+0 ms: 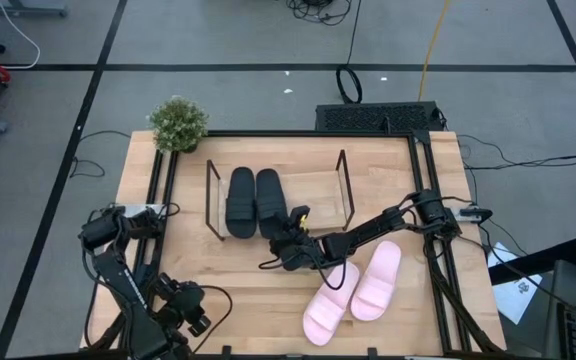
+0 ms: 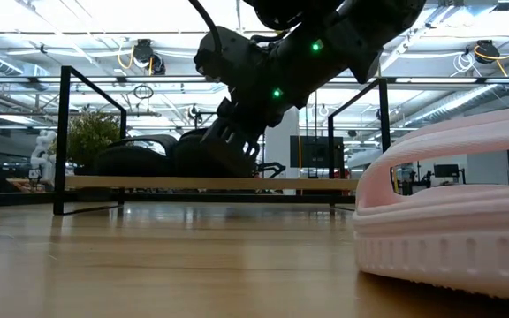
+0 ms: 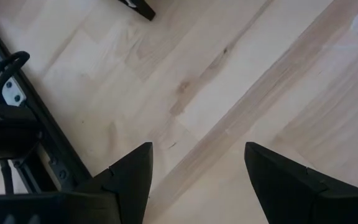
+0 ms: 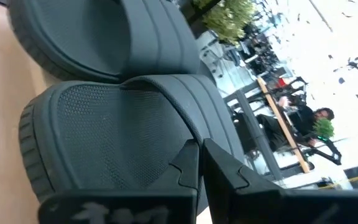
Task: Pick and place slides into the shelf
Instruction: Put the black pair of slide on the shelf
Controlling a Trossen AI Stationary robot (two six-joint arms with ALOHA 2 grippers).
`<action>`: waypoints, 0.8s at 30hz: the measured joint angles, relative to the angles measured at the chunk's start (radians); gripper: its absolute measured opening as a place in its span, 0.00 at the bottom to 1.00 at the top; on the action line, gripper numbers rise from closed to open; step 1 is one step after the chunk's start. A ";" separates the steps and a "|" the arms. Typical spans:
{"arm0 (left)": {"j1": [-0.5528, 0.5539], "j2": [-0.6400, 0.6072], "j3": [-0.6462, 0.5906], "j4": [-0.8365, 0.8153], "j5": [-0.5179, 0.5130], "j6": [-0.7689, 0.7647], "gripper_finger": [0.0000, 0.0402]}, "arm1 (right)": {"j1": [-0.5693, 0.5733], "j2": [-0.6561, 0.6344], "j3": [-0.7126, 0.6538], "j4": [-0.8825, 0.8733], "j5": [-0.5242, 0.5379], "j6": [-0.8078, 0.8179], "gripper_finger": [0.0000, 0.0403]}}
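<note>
Our right gripper [image 1: 290, 240] sits fingers pressed together, holding nothing, right at the heel of the second black slide [image 1: 271, 196]. Any sloppy move from here could nudge that slide crooked or clip the shelf [image 1: 345, 190] wire. The shelf holds both black slides, the first black slide [image 1: 240, 200] alongside. The pink slides [image 1: 353, 288] wait on the table [image 1: 238, 290]. Left gripper [image 3: 194, 180] hangs spread, parked.

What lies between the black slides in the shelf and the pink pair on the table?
The right gripper, shut, lies between the black slides and the pink pair, by the black heels; around it the table is bare. High view.
</note>
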 joint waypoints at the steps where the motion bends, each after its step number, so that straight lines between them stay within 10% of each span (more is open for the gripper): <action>1: 0.000 0.000 0.000 0.000 0.000 -0.002 0.62 | 0.000 0.000 0.000 0.000 -0.016 0.003 0.00; 24: 0.004 0.000 0.000 0.002 -0.005 -0.003 0.62 | 0.000 0.000 0.000 0.018 -0.091 0.062 0.00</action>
